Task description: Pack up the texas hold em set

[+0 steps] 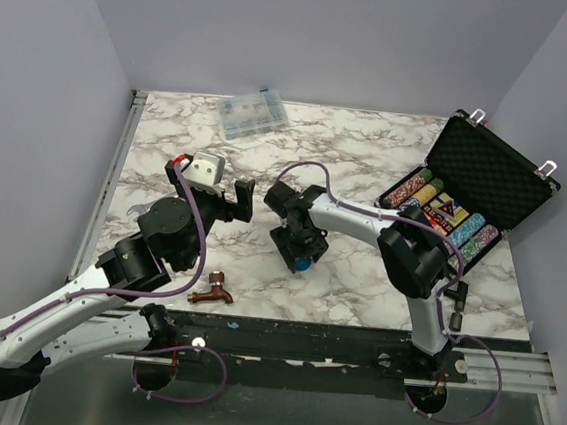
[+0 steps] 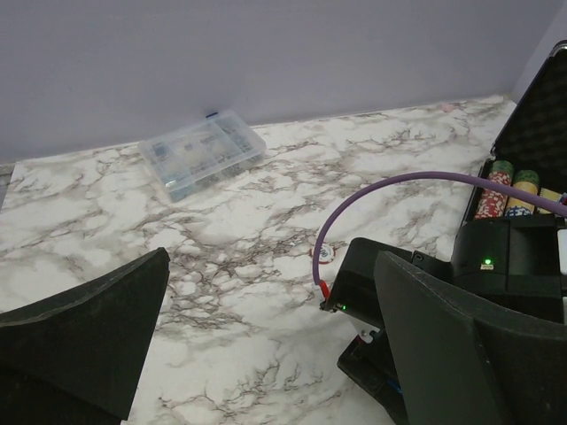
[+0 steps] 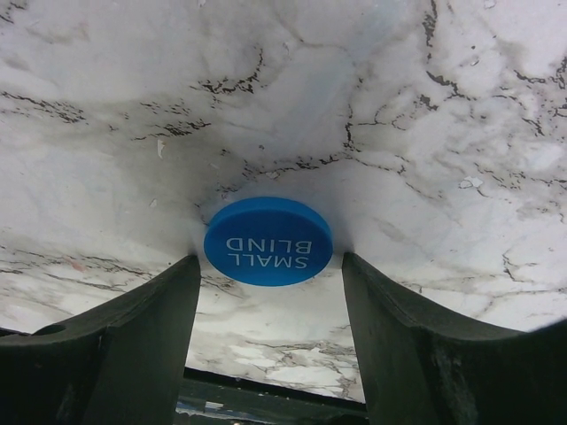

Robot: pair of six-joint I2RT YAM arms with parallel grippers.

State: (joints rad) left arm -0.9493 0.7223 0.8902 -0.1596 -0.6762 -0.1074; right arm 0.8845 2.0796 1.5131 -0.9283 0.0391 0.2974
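The black foam-lined case (image 1: 488, 177) lies open at the right of the table, with chip rows (image 1: 442, 213) and card boxes inside. A blue disc (image 3: 268, 240) marked SMALL BLIND lies flat on the marble. My right gripper (image 3: 270, 258) points down over it, open, with one finger close on each side of the disc. The top view shows it as a blue spot (image 1: 304, 263) under the right gripper (image 1: 300, 252). My left gripper (image 1: 235, 196) is open and empty, held above the table left of the right one. A white and red chip (image 2: 326, 253) lies near the right arm.
A clear plastic compartment box (image 1: 254, 115) lies at the back of the table, also in the left wrist view (image 2: 202, 152). A copper faucet (image 1: 218, 290) lies near the front edge. Purple cables loop over both arms.
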